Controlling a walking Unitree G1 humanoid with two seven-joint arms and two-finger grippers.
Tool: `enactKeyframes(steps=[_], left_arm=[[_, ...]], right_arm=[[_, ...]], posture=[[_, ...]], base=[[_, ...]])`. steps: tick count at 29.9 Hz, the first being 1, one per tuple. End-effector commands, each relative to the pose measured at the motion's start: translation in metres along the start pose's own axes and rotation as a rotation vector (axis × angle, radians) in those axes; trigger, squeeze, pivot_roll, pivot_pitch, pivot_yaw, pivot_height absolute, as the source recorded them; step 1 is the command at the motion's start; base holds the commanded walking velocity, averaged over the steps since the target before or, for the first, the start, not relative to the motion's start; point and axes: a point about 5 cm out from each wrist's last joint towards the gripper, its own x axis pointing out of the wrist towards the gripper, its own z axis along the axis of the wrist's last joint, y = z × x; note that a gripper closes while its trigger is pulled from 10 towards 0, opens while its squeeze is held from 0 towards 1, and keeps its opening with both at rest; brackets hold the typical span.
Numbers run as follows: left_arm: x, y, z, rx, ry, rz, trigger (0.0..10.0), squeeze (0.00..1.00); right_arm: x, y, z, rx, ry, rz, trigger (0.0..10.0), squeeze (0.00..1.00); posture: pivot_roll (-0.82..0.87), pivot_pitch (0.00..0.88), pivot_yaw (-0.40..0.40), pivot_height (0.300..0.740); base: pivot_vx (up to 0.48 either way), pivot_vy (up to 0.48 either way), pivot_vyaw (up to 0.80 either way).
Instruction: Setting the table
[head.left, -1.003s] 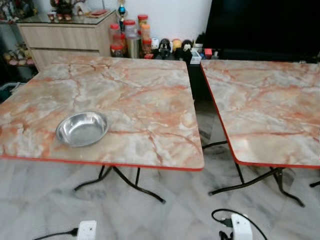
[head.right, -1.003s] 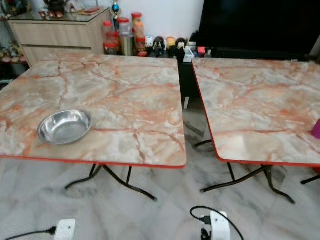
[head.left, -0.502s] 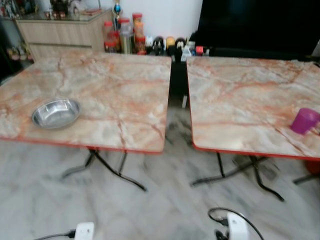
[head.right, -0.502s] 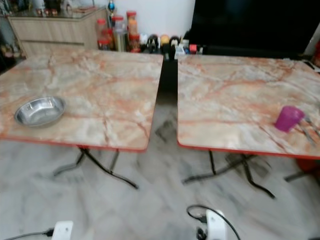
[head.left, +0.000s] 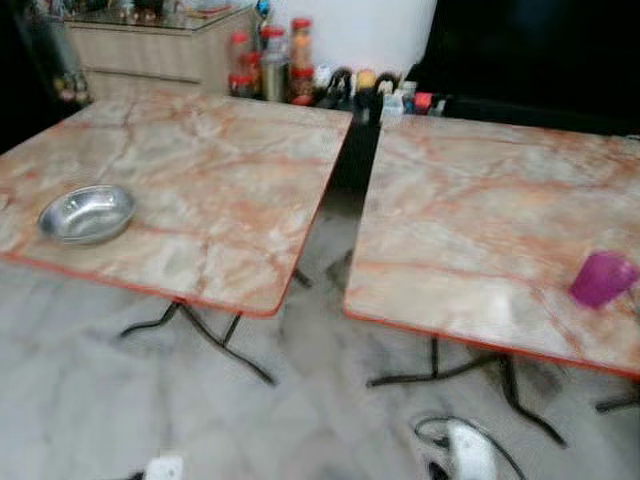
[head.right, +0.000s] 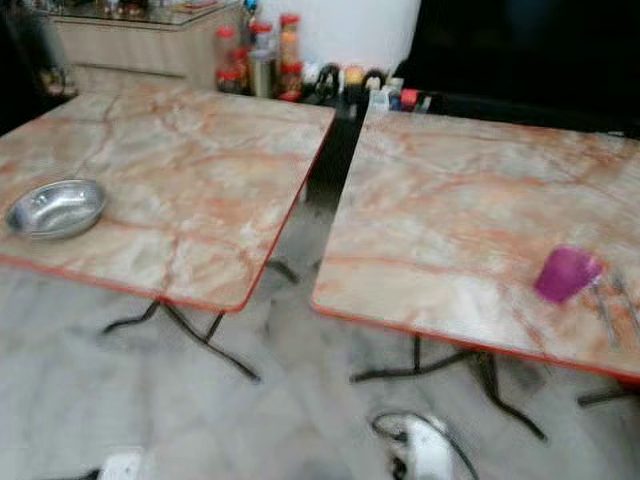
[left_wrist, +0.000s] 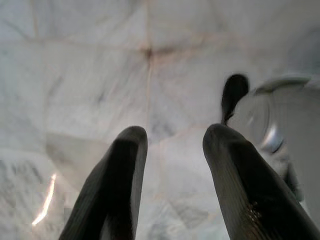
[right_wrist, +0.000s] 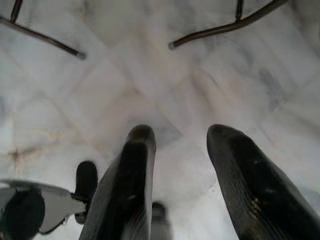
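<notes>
A steel bowl (head.left: 86, 212) rests near the front left of the left marble-top table (head.left: 230, 190). On the right marble-top table (head.left: 480, 230), a purple cup (head.left: 602, 278) stands near the front right, with cutlery (head.right: 612, 300) lying just beside it. My left gripper (left_wrist: 172, 150) hangs open over the marble floor, holding nothing. My right gripper (right_wrist: 182, 145) is also open and empty above the floor, near the table's black legs (right_wrist: 225, 27).
A narrow gap separates the two tables. Jars and small figures (head.left: 300, 70) line a low dark stand by the back wall, beside a wooden cabinet (head.left: 150, 50). A dark screen (head.left: 530, 50) stands behind the right table. White parts of my arms, with cables (head.left: 465, 450), show in front.
The camera has swung to the right, so both tables and the bowl have shifted left in view, and the cutlery beside the purple cup shows more. The picture is blurred.
</notes>
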Motion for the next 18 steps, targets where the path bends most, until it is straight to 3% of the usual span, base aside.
enactKeyframes(steps=[1, 5, 12, 18], left_arm=[[0.0001, -0.0107, 0.0101, 0.000, -0.032, -0.045, 10.0, 0.00], [0.0000, -0.0126, 0.0109, 0.015, -0.037, -0.062, 10.0, 0.00], [-0.0001, -0.0152, 0.0125, 0.007, -0.040, -0.058, 10.0, 0.00], [0.0001, -0.0132, 0.0138, 0.002, -0.043, -0.054, 10.0, 0.00]], right_arm=[[-0.0052, -0.0149, -0.0113, 0.014, 0.031, -0.043, 10.0, 0.00], [-0.0051, -0.0151, -0.0114, 0.017, 0.035, -0.049, 10.0, 0.00], [-0.0049, -0.0141, -0.0117, 0.016, 0.043, -0.043, 10.0, 0.00], [-0.0048, -0.0142, -0.0113, 0.012, 0.042, -0.045, 10.0, 0.00]], posture=[[0.06, 0.000, -0.046, 0.740], [0.06, 0.000, -0.044, 0.740], [0.06, 0.000, -0.044, 0.740], [0.06, 0.000, -0.045, 0.740]], base=[[0.270, -0.394, 0.00], [0.129, -0.427, 0.00], [0.000, -0.476, -0.50], [0.000, -0.480, 0.00]])
